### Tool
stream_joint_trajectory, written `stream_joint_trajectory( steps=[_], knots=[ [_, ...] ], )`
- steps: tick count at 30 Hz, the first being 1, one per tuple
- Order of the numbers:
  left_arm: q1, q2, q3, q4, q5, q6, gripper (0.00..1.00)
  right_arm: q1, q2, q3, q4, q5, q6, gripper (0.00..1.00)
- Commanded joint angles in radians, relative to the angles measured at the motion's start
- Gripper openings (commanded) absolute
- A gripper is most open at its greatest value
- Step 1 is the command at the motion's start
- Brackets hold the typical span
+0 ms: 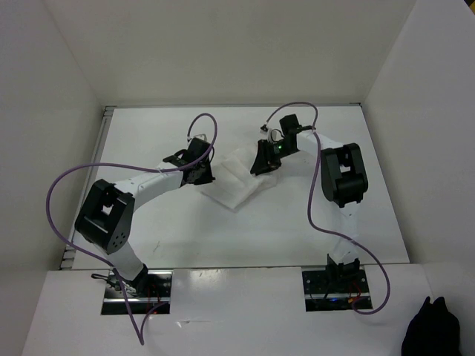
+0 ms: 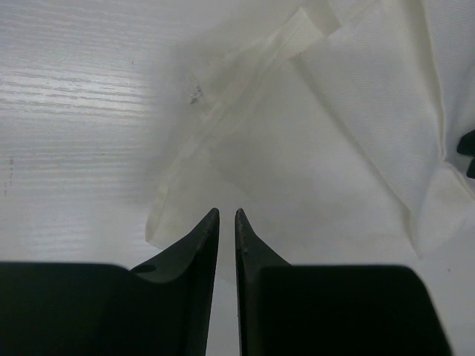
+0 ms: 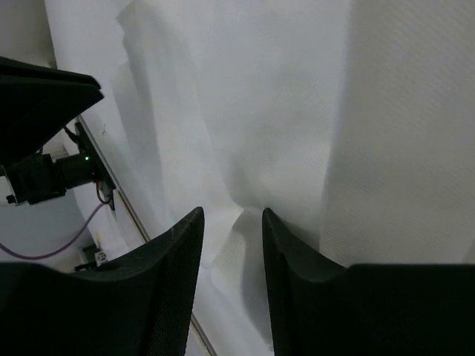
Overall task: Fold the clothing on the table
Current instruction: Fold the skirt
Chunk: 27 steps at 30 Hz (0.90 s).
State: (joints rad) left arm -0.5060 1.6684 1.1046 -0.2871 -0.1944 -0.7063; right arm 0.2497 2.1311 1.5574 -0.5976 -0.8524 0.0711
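1. The clothing [image 1: 236, 185] is a thin white piece lying near the middle of the table [image 1: 356, 222] in the top view, set at a slant, with its lower corner pointing toward the bottom of the frame.
2. In the left wrist view the clothing [image 2: 349, 133] fills the centre and right. It lies mostly flat, with a narrow hem [image 2: 245, 85] running from upper right to lower left and soft creases toward the right edge.
3. In the right wrist view the clothing [image 3: 297, 111] covers most of the frame, with long folds running top to bottom.
4. The left claw [image 1: 200, 173] sits at the left edge of the clothing in the top view. In its own view the left claw [image 2: 227, 215] has its jaws nearly together with only a thin slit between them, over the near border of the fabric. I cannot tell whether any cloth is nipped there.
5. The right claw [image 1: 264, 165] is at the upper right edge of the clothing. In its own view the right claw [image 3: 231, 215] has its jaws plainly apart, with a small ridge of fabric in the gap. I cannot tell whether they press it.
6. The two claws face each other across the clothing.
7. White walls [image 1: 223, 52] enclose the table at the top and both sides of the frame.
8. A black fabric lump [image 1: 434, 330] lies at the lower right corner, well apart from the clothing.
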Motion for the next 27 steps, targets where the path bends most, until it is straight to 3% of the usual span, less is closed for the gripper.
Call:
stream_joint_trajectory(
  steps=[1,10,12,16,20,23,27],
  knots=[
    [0.004,-0.033,0.008,-0.004,-0.011,0.018,0.21,-0.026,0.082,-0.016,-0.016,-0.043,0.009,0.43],
    [0.004,-0.061,0.008,-0.044,-0.020,0.008,0.21,-0.087,0.328,0.023,-0.128,-0.229,-0.065,0.37],
    [0.004,-0.072,0.008,-0.044,-0.030,0.008,0.21,-0.098,0.328,0.023,-0.137,-0.256,-0.120,0.37],
    [-0.005,-0.113,0.008,-0.008,-0.002,0.008,0.21,-0.107,0.129,-0.028,-0.126,-0.440,-0.217,0.41],
    [-0.005,-0.134,-0.020,0.153,0.215,0.021,0.18,-0.116,-0.012,-0.014,-0.191,-0.511,-0.295,0.46],
    [-0.020,-0.076,-0.020,0.285,0.435,-0.011,0.10,-0.127,-0.039,-0.003,-0.315,-0.458,-0.419,0.46],
    [-0.051,0.049,0.008,0.376,0.576,-0.048,0.04,-0.139,0.012,-0.003,-0.567,-0.386,-0.618,0.32]
  ],
)
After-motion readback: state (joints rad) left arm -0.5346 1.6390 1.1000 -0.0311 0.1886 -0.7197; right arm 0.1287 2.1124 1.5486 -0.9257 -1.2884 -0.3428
